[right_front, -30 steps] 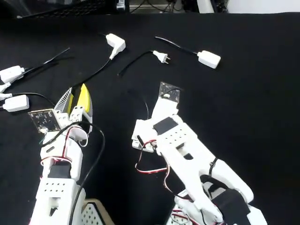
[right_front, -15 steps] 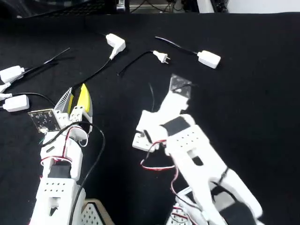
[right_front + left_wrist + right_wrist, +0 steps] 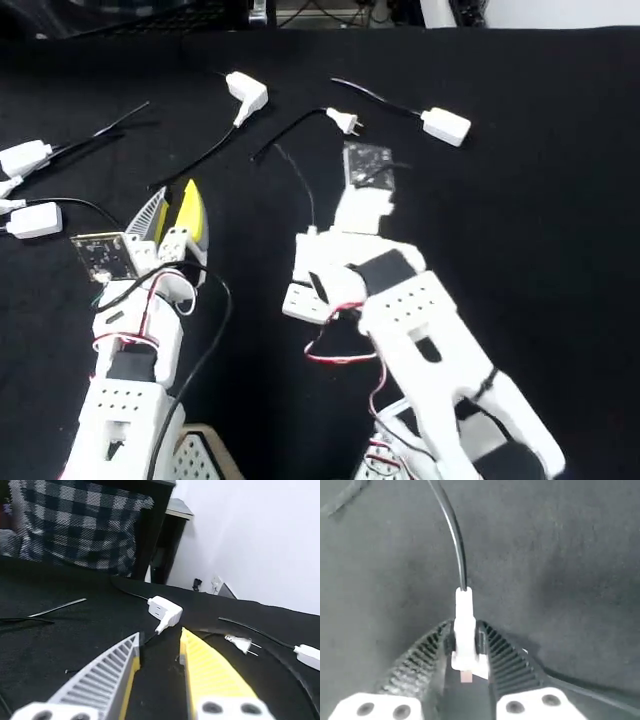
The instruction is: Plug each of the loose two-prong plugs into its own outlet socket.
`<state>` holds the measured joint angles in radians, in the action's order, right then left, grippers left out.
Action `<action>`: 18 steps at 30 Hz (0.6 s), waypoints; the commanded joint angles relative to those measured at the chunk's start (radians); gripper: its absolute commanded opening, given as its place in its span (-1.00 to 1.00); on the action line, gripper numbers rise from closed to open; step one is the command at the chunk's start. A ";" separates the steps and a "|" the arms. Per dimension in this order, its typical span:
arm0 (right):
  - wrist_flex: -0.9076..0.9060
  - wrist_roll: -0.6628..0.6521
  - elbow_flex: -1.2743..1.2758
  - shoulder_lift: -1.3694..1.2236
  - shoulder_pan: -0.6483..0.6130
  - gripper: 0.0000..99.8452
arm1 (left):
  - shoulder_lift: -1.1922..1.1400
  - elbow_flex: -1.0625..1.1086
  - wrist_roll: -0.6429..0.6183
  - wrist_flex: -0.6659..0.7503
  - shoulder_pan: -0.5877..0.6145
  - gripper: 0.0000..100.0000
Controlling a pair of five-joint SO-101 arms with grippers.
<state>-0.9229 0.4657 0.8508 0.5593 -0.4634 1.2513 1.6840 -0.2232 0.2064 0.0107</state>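
The worktop (image 3: 560, 250) is draped in black cloth, and the two arms come up over it from its near edge. The right arm (image 3: 400, 300) stretches up the middle. Its own camera shows the right tool (image 3: 465, 627) closed narrow on a small white plug (image 3: 464, 605), with the ribbed fingers (image 3: 505, 660) pressing it from both sides. A black cord (image 3: 451, 530) leaves the plug's far end and trails off across the cloth. From above, that thin cord (image 3: 300, 185) curves along just beside the arm's wrist.

The left tool (image 3: 175, 195) sits over the cloth on the other side and holds nothing. Its grey finger (image 3: 100, 680) and yellow finger (image 3: 210, 680) stand moderately apart, with bare cloth between them. They point toward an angled white socket (image 3: 165, 612), which lies well beyond the tips with its own dark cord running back from it. From above, this socket (image 3: 247, 92) lies toward the far edge of the worktop.

A loose two-prong plug (image 3: 347, 122) lies on the cloth between the angled socket and a white socket block (image 3: 446, 126), touching neither. Each has its own black cord.

More white blocks (image 3: 30, 190) with cords lie at the edge of the worktop beside the left arm, well apart from the tool.
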 commanded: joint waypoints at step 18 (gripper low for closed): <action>-0.397 -0.377 -0.917 -0.456 -0.146 -0.98 | 0.003 0.019 0.012 -0.089 -0.073 -0.71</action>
<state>-1.2850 0.1036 0.0483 0.1020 -0.5416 1.2497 1.6840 -0.2232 0.1281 -0.0430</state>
